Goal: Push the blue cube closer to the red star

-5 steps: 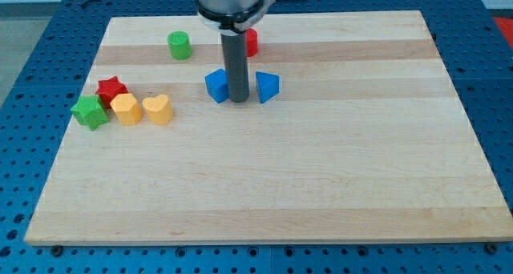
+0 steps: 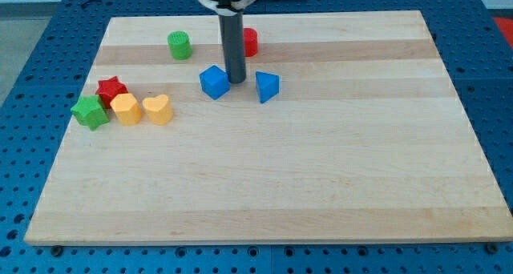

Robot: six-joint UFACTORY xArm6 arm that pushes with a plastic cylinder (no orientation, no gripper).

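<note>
The blue cube (image 2: 214, 82) sits on the wooden board (image 2: 321, 170), left of centre near the view's top. My tip (image 2: 236, 82) stands just right of the cube, touching or nearly touching its right side. The red star (image 2: 111, 90) lies far to the left near the board's left edge. A blue triangular block (image 2: 267, 86) sits to the right of my tip, a little apart.
A green star (image 2: 89, 111), a yellow hexagon-like block (image 2: 126, 109) and a yellow heart (image 2: 158, 109) line up beside the red star. A green cylinder (image 2: 179, 45) is at the top left. A red block (image 2: 250, 42) shows behind the rod.
My tip moved toward the view's top, from between the two blue blocks to the cube's upper right. The blue cube shifted slightly left and up.
</note>
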